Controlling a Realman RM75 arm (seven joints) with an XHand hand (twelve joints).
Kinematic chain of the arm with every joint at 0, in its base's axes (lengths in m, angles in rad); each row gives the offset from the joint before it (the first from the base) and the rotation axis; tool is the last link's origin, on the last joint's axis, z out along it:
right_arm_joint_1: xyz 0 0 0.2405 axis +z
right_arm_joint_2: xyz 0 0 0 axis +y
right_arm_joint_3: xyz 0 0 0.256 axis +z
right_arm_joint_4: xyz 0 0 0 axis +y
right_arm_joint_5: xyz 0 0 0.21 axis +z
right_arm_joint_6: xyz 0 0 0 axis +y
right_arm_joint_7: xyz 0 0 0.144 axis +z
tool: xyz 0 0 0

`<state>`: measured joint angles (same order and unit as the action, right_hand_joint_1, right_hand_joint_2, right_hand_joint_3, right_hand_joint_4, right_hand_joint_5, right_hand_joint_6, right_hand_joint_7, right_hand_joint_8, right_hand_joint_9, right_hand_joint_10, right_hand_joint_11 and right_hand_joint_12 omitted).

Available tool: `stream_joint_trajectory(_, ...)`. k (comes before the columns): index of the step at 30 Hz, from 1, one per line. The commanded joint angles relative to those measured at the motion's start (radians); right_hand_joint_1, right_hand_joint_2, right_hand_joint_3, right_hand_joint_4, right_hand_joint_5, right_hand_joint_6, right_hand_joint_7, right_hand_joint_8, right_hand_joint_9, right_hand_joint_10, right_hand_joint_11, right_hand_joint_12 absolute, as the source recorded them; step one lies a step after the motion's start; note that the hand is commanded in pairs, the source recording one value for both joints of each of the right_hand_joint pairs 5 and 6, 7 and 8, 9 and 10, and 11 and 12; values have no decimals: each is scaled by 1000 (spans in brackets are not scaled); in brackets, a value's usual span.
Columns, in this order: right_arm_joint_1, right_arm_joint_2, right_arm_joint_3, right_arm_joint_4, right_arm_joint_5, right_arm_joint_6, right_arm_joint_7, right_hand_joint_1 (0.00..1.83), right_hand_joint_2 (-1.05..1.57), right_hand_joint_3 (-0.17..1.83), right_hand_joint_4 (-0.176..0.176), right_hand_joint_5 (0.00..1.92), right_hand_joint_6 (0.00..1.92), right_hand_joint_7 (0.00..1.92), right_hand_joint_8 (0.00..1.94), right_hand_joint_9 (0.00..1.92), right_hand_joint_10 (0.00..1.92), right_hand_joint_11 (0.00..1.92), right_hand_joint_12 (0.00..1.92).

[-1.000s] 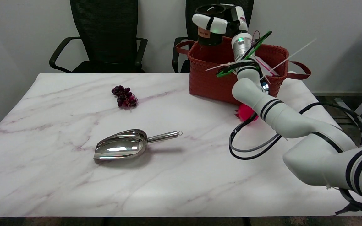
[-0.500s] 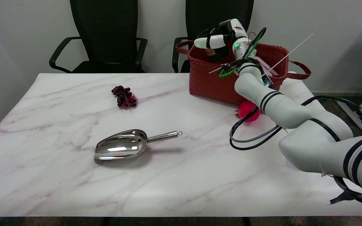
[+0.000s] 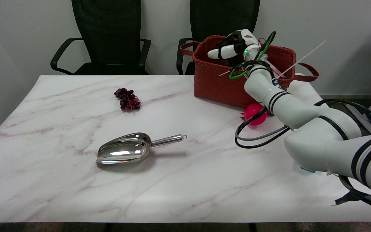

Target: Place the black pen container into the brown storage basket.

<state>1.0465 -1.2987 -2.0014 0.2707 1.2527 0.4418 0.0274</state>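
1. Marble table [image 3: 76, 193] fills the view, with two black chairs [image 3: 109, 35] and a pale wall behind it; take the basket [image 3: 217, 85] at the far right of the table as your landmark.

2. Your right hand [image 3: 229, 48] sits over the basket's open top, dipped just below the rim line on its near-left side, with the arm running back from it toward the lower right.

3. The pen container is hard to make out. Only a dark patch shows inside the basket, under and behind the hand, and it cannot be told apart from the hand's own black parts. Judging from that, the container is down inside the basket, but you cannot confirm it rests on the bottom.

4. The white fingers [image 3: 221, 51] reach out leftward over the basket's interior. Whether they grip the container or have let go cannot be told from this view.

5. Progress, as a judgement: the carry looks done and the container appears to be within the basket walls. What is left is to make sure the container is released and bring the hand clear.

6. When you lift out, watch the basket's near rim and the cables [image 3: 253, 64] looped at your wrist, which hang close to that rim.

7. Other things lie outside the basket: a pink ball [image 3: 254, 114] touching or just beside its near wall, grapes [image 3: 127, 99] well to its left, and a metal scoop [image 3: 130, 151] nearer you, also left of it. None needs handling.
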Motion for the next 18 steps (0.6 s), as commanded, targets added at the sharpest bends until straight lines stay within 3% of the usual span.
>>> stream_joint_trajectory(1, -11, 17, 20, 2, 218, -8, -87, 1045, 351, 479, 0, 109, 109, 547, 547, 429, 429, 164, 164)
stream_joint_trajectory(5, -30, 30, 19, 36, 215, 2, -88, 1007, 389, 345, 0, 68, 68, 413, 413, 321, 321, 108, 108)
stream_joint_trajectory(12, -67, 57, 19, 113, 215, 10, -119, 1042, 234, 339, 0, 0, 0, 46, 46, 26, 26, 0, 0)
stream_joint_trajectory(16, -112, 83, 19, 227, 215, 38, -225, 1050, 225, 314, 0, 0, 0, 24, 24, 17, 17, 0, 0)
stream_joint_trajectory(18, -163, 121, 21, 359, 215, 74, -306, 1055, 221, 306, 0, 0, 0, 31, 31, 30, 30, 0, 0)
